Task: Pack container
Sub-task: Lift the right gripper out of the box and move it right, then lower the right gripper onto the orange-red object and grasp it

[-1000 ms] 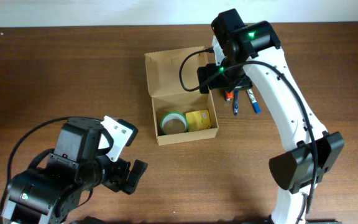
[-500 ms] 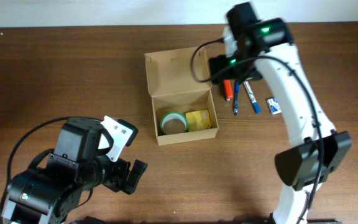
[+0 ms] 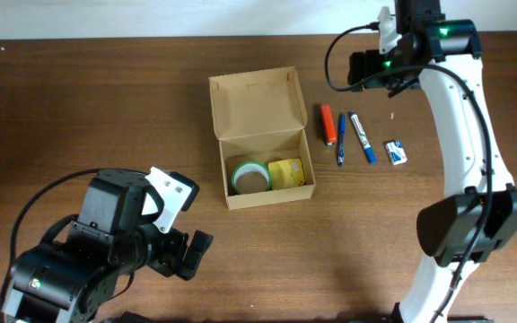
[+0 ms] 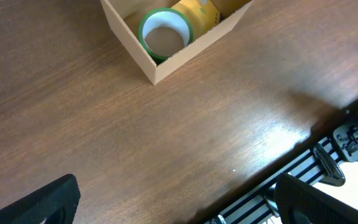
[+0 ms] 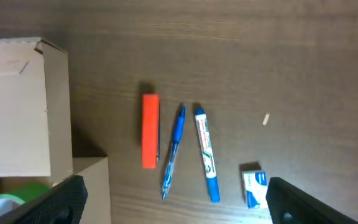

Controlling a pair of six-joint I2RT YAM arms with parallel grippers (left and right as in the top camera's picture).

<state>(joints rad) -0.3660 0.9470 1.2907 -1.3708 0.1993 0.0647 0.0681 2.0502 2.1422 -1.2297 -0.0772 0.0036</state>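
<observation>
The tan cardboard container stands open at mid-table with its flap lid up; it also shows in the left wrist view and the right wrist view. Inside lie a green tape roll and a yellow pad. To its right lie an orange stapler, a blue pen, a blue-capped marker and a small white-blue eraser. My right gripper is open and empty, high above these items near the far edge. My left gripper is open and empty at the near left.
The table's near edge and a metal frame show in the left wrist view. A tiny white scrap lies on the wood to the right of the marker.
My right arm has swung from over the container's right wall to the far right, uncovering the stapler, pens and eraser. My left arm has not moved.
</observation>
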